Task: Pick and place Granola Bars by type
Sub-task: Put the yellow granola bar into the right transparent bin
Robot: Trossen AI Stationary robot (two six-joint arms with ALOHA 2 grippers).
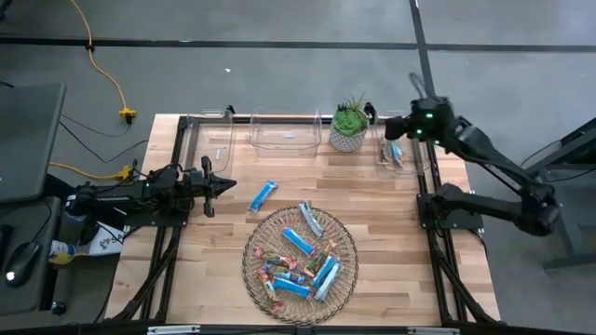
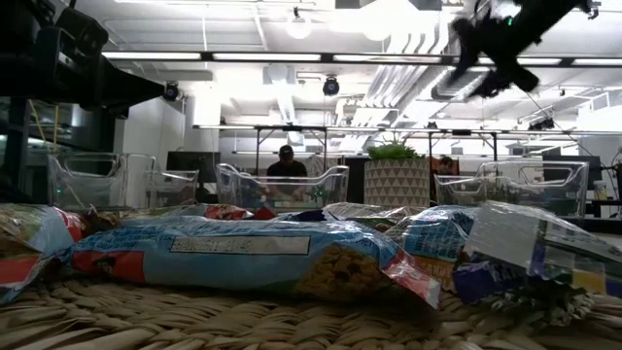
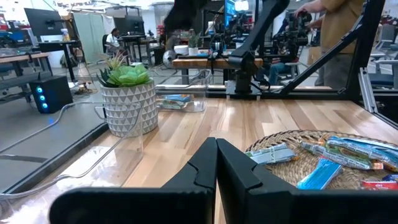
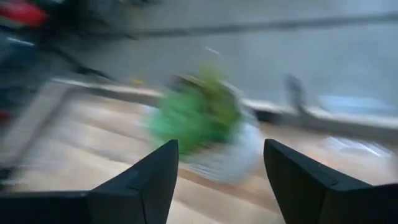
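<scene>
Several granola bars lie heaped in the round woven basket (image 1: 300,253): blue-and-white ones (image 1: 298,241), tan ones with red print (image 1: 279,270), and silvery-blue ones (image 3: 272,152). One blue bar (image 1: 264,195) lies flat on the table between the basket and my left gripper (image 1: 226,184). That gripper is shut, empty, and held well above the table's left. More bars (image 1: 398,154) rest in the clear bin at the far right. My right gripper (image 1: 399,130) is moving fast, high up near that bin, open and empty (image 4: 221,146).
A potted plant (image 1: 349,126) stands at the far edge beside the right bin. Two more clear bins (image 1: 284,130) (image 1: 207,130) line the far edge to its left. Bare wood lies between the basket and the bins. People and benches show in the room beyond the table.
</scene>
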